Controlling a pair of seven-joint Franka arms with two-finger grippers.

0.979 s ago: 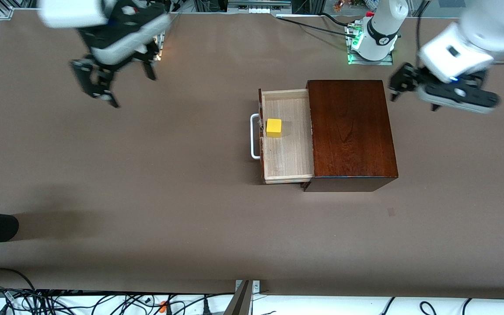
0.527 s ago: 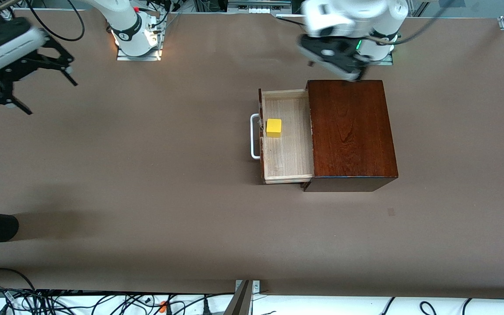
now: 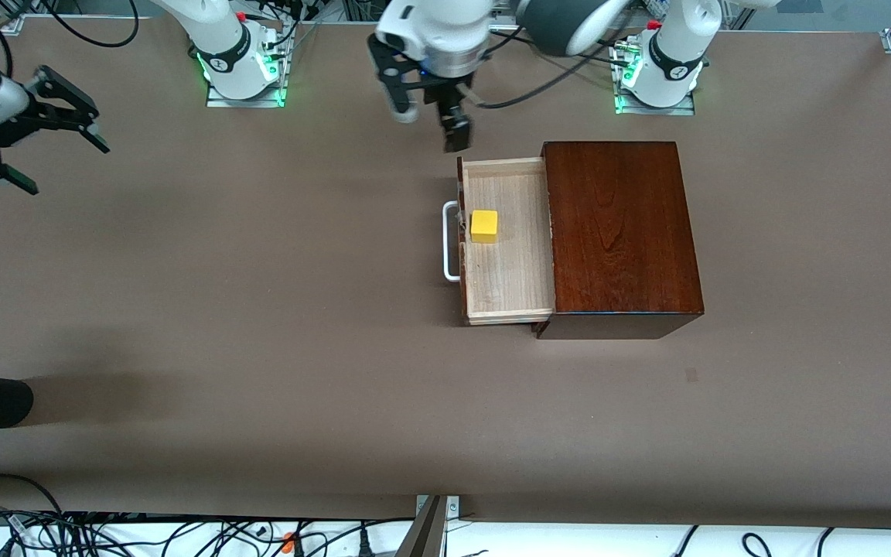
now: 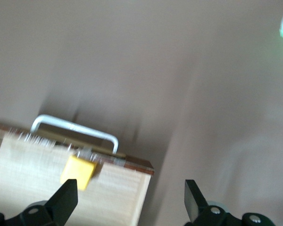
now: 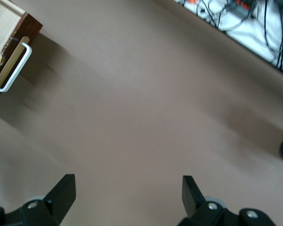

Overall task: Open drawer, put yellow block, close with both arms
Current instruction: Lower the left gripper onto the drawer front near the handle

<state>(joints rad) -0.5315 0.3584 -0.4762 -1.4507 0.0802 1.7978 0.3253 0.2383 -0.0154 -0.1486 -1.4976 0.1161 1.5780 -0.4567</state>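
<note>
Yellow block sits against drawer front.

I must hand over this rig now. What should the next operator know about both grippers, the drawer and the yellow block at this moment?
Left gripper: open, empty, in the air over the table just off the open drawer's corner nearest the robot bases.
Right gripper: open, empty, over bare table at the right arm's end, away from the box.
Drawer: pulled out of the dark wooden box; white handle free.
Yellow block: resting inside the drawer, close to the drawer front.
Done: drawer opened, block placed.
Left: push the drawer shut with both arms.
</note>
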